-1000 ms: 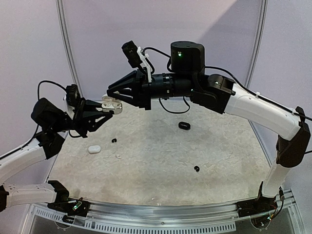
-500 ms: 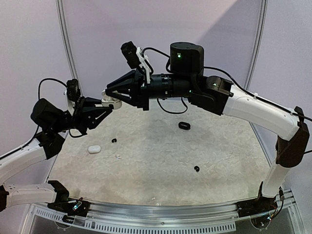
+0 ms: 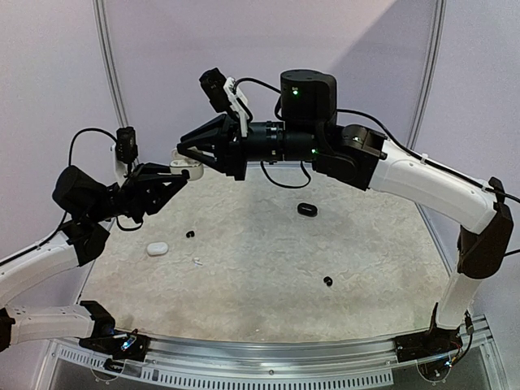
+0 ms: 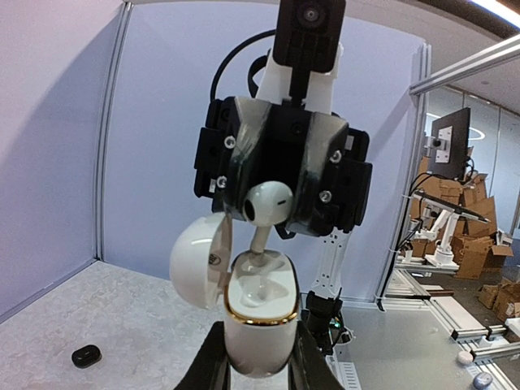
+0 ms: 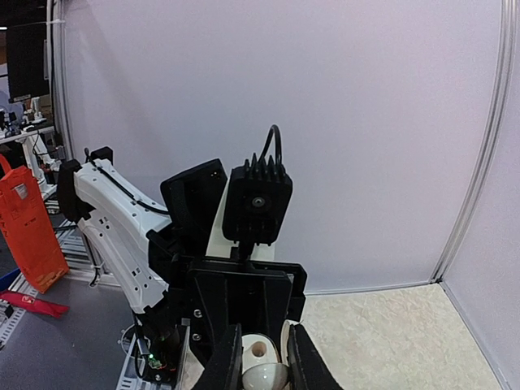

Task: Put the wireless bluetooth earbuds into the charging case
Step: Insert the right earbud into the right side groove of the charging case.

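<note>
My left gripper (image 3: 172,175) is shut on a white charging case (image 4: 258,325) with a gold rim, held upright in the air with its lid hinged open to the left. My right gripper (image 3: 185,154) faces it, shut on a glossy white earbud (image 4: 268,203). The earbud's stem points down and its tip touches the case's far slot. The right wrist view shows the earbud (image 5: 264,378) between my fingers, just above the case's open well (image 5: 260,351). The near slot of the case looks empty. Loose black earbuds (image 3: 190,235) (image 3: 327,281) and a tiny white one (image 3: 197,262) lie on the table.
A closed white case (image 3: 157,249) lies on the table at the left. A black case (image 3: 306,210) lies at the back centre and also shows in the left wrist view (image 4: 86,355). A small pale object (image 3: 258,331) sits near the front rail.
My left gripper has lifted the open case up and right, closing the gap to my right gripper. The earbud's stem now meets the case.
</note>
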You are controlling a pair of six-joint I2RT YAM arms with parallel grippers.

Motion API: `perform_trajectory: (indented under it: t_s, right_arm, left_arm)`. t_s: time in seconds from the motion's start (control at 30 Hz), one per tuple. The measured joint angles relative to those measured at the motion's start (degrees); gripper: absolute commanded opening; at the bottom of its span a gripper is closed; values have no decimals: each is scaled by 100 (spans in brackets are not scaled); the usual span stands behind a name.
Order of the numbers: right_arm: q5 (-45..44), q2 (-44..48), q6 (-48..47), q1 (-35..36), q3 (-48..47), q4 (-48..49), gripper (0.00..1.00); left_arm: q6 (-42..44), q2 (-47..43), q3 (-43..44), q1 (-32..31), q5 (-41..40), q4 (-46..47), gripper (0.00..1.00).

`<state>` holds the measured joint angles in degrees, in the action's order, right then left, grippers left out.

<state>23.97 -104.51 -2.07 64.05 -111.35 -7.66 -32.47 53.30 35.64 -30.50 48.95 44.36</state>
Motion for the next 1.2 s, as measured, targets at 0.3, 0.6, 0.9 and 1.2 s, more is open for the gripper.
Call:
perform_trajectory:
  t_s: [0.3,0.6,0.9,1.2]
  right_arm:
    - [68,-59,52,0,44,210,2]
    - [39,-57,72,-50,175,356,2]
    - [-369,-55,48,-48,105,129,2]
    - [-387,-55,-15,-9,-87,-140,2]
  left_arm:
    - [0,4,-2,0,-2,-2,0]
    - [0,42,-2,0,-4,-13,0]
    - [-149,81,-2,0,-245,-164,0]
    - [-166,85,-2,0,-413,-177,0]
